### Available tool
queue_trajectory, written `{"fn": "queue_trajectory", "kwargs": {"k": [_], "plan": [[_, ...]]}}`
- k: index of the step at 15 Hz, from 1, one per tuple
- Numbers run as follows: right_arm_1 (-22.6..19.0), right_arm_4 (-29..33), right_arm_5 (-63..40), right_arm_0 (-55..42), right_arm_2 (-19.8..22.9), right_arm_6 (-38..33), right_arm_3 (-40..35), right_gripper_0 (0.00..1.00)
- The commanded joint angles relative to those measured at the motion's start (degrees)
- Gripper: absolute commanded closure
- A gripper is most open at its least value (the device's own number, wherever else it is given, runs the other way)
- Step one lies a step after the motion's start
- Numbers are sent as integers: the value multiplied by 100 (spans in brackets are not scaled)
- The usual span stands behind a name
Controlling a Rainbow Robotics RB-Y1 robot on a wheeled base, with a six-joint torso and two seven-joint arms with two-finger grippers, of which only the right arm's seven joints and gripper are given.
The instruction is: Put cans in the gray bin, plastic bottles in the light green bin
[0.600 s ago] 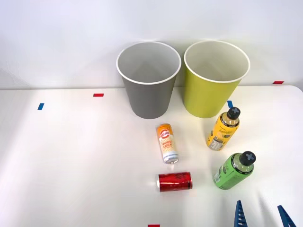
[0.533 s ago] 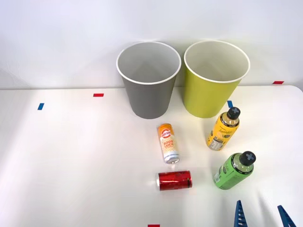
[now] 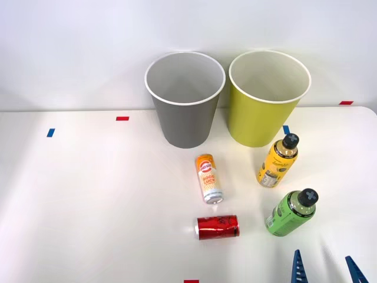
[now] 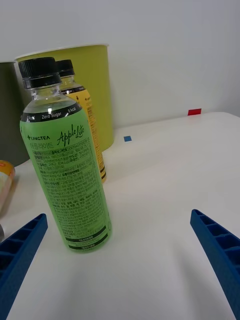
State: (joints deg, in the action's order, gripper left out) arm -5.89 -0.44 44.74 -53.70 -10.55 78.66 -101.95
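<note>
The likeliest trouble lies with the green-label bottle (image 3: 290, 213), which stands upright on its narrow base at the lower right of the front view, nearest the right gripper (image 3: 324, 268) — a finger that arrives off-centre could, I judge, nudge it over and send it rolling toward the red can (image 3: 217, 226) lying on its side just to its left in that view. The wrist view shows the bottle (image 4: 66, 160) standing close to one blue finger (image 4: 22, 250) and well away from the other, so the grasp does not look centred yet, and closing from here might push the bottle sideways instead of clamping it. A second risk is a mix-up behind it: the yellow-orange-label bottle (image 3: 277, 160) stands just beyond the green one, close enough that a deep reach could brush it too. The orange-and-white can (image 3: 208, 178) lies tipped in the middle of the frame, free to roll if anything strikes it. The gray bin (image 3: 185, 100) and the light green bin (image 3: 269, 98) stand side by side at the upper centre, nearly touching, so a release that drifts left over the rims could drop a bottle into the wrong one. As for the gripper, its fingers are spread wide — the two blue ribbed tips sit at the bottom right of the front view with bare white table (image 3: 88, 194) between them — and they hold nothing and touch nothing.
</note>
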Motion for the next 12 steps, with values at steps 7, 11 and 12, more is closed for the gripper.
{"fn": "queue_trajectory", "kwargs": {"k": [7,11,12], "plan": [[0,0,0,0,0,0,0,0],[0,0,0,0,0,0,0,0],[0,0,0,0,0,0,0,0]]}}
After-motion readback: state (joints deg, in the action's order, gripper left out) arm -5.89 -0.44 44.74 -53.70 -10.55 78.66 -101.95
